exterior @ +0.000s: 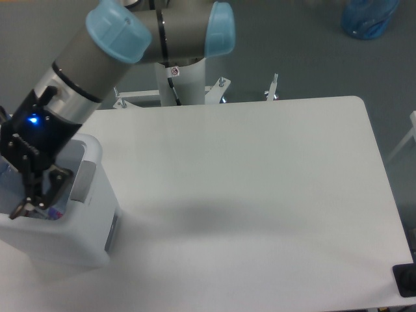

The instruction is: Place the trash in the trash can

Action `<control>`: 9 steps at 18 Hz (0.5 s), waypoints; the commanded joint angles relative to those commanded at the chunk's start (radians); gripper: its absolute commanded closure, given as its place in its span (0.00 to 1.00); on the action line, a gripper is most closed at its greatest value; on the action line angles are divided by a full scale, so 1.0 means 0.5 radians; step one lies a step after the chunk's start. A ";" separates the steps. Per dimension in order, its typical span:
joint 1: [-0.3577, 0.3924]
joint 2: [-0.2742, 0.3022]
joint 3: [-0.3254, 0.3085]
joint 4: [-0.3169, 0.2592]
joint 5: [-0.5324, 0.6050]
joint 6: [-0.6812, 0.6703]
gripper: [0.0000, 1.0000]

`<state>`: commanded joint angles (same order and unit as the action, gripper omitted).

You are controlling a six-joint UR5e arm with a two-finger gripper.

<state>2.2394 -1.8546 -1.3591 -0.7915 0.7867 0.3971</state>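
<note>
The white trash can [91, 227] stands at the table's left edge, with a grey handle tab [81, 181] on its right rim. My gripper [37, 194] hangs over the can's opening, its fingers spread open with nothing between them. Down inside the can, just below the fingers, a bluish bit of the trash [55, 211] shows; most of it is hidden by the gripper and the can's wall. I cannot make out a second piece.
The arm's base [179, 84] stands behind the table's far edge. A blue bag [367, 16] lies on the floor at the top right. A small black object [406, 279] sits at the table's front right corner.
</note>
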 joint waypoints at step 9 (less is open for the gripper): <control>0.206 0.003 0.015 -0.061 0.718 0.322 0.00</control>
<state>2.3422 -1.8530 -1.3514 -0.8221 1.1458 0.5583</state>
